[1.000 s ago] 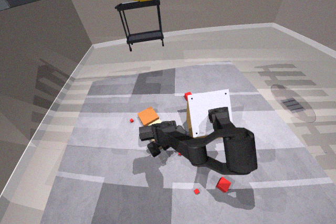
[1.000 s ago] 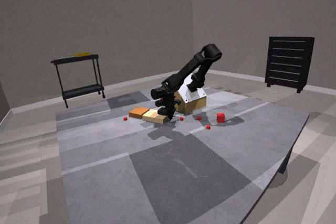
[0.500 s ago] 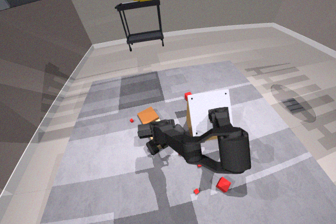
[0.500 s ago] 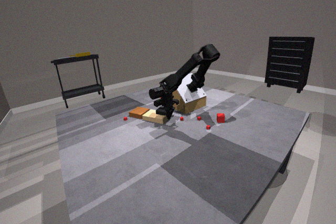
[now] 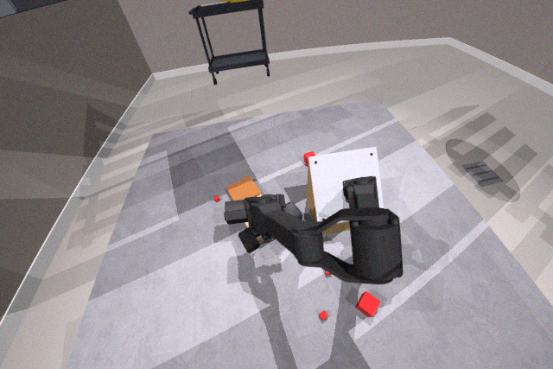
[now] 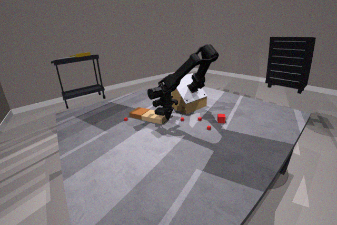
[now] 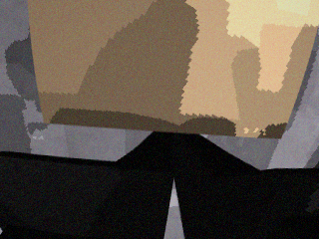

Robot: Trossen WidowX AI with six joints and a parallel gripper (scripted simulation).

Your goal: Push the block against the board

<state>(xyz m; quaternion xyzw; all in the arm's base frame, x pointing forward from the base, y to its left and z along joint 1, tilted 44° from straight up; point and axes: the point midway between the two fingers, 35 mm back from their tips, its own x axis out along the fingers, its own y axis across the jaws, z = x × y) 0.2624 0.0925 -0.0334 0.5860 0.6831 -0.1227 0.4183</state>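
The orange square block (image 5: 241, 187) (image 6: 138, 112) lies flat at the left end of the pale wood board (image 6: 152, 117) (image 7: 214, 65). In the exterior view their facing sides appear to meet and their near edges look roughly in line; full contact is not certain. The arm hides most of the board and the joint in the top view. My gripper (image 6: 168, 117) (image 7: 170, 128) is shut and empty, low at the board's right end, away from the block. In the wrist view its tips reach the board's end edge, touching or nearly so.
A white-topped wooden box (image 5: 333, 173) (image 6: 186, 89) stands behind the arm. A large red cube (image 5: 367, 303) (image 6: 221, 118) lies to the right. A small red cube (image 5: 216, 198) (image 6: 125, 119) lies left of the block, and several others lie right of the board.
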